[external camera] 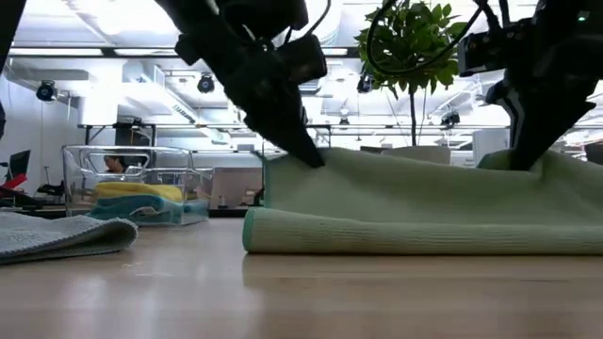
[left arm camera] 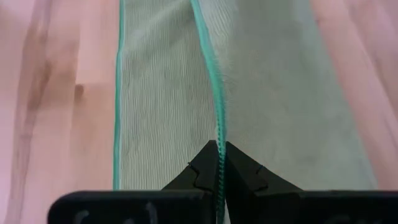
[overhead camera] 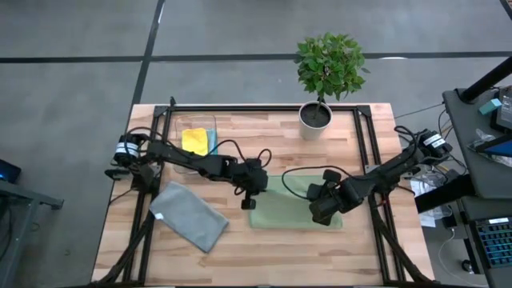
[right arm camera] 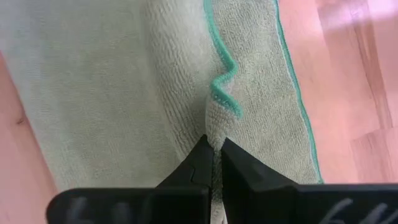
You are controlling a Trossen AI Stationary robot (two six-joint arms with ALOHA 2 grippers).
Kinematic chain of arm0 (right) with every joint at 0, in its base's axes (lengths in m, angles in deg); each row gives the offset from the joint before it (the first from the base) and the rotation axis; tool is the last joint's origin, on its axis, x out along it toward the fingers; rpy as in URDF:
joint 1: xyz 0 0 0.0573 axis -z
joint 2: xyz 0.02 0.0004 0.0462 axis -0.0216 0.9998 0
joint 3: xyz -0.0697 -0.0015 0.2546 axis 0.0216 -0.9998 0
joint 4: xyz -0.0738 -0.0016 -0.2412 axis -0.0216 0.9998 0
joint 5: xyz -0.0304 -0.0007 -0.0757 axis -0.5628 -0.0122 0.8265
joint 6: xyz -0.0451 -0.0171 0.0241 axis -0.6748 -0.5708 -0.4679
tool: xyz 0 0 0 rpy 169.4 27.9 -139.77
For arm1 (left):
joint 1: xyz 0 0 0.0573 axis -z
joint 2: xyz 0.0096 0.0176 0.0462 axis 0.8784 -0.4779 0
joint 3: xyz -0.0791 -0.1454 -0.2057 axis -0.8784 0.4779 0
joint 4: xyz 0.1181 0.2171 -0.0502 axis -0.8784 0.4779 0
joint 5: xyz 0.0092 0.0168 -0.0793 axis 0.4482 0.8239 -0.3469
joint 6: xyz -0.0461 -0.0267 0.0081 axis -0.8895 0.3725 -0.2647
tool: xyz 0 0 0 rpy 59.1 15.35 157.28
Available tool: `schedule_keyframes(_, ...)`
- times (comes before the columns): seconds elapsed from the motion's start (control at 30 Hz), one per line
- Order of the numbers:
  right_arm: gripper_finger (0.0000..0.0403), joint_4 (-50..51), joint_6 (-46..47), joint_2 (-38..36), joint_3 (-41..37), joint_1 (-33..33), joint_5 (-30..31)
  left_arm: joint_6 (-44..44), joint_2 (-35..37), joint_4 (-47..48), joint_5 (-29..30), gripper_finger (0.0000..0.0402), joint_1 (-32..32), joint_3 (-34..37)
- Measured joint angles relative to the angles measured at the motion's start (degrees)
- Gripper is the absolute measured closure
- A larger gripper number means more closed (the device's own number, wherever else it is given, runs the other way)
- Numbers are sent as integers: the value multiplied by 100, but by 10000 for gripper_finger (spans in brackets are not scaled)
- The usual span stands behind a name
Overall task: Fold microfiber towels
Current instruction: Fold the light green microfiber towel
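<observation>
An olive green microfiber towel (overhead camera: 294,204) with a teal hem lies at the middle of the table, one part laid back over the rest. My left gripper (overhead camera: 249,200) is shut on its left end and my right gripper (overhead camera: 323,213) is shut on its right part. A grey towel (overhead camera: 190,216) lies flat near the front left. Yellow (overhead camera: 194,141) and teal (overhead camera: 212,142) towels sit in a clear bin (external camera: 75,179) at the far left. My left gripper pinches the teal-stitched hem (left arm camera: 218,134) of the towel's upper layer between its two fingers. The fingers (external camera: 303,146) slant down from the table's left. That edge is held a little above the lower layer, which lies on the table. My right gripper pinches a puckered stretch of the hem (right arm camera: 214,127) between its two fingers, pointing steeply down. The hem wrinkles in a zigzag just beyond the fingertips. The cloth rises to the fingers (external camera: 524,151) while the rest lies on the table.
A potted plant (overhead camera: 318,112) stands at the far edge, right of the middle. The bin stands in the far left corner. Bare wood lies along the near edge and to the right of the green towel.
</observation>
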Motion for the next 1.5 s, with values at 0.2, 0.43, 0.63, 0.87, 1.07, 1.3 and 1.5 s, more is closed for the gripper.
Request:
schedule_keyframes(0.2,371,-108,313,0,-19,-4,-637,-345,0,-75,0,402,51,344)
schedule_keyframes(0.43,291,-110,201,-25,-70,-50,-1403,-317,0,-260,-2,402,345,533)
schedule_keyframes(0.63,228,-2,-236,-262,-73,-34,-1339,-259,0,-380,-2,402,731,528)
schedule_keyframes(0.87,200,-43,-433,-380,-101,-34,-530,-302,0,-697,0,402,1202,522)
schedule_keyframes(1.07,202,-715,-416,-380,-498,-34,-308,-547,0,-840,50,402,1417,524)
schedule_keyframes(1.3,202,-1953,-203,-380,-1190,-9,-289,-609,0,-829,160,402,1467,524)
schedule_keyframes(1.5,208,-3070,-21,-365,-1802,-8,-302,-619,0,-861,168,402,1469,524)
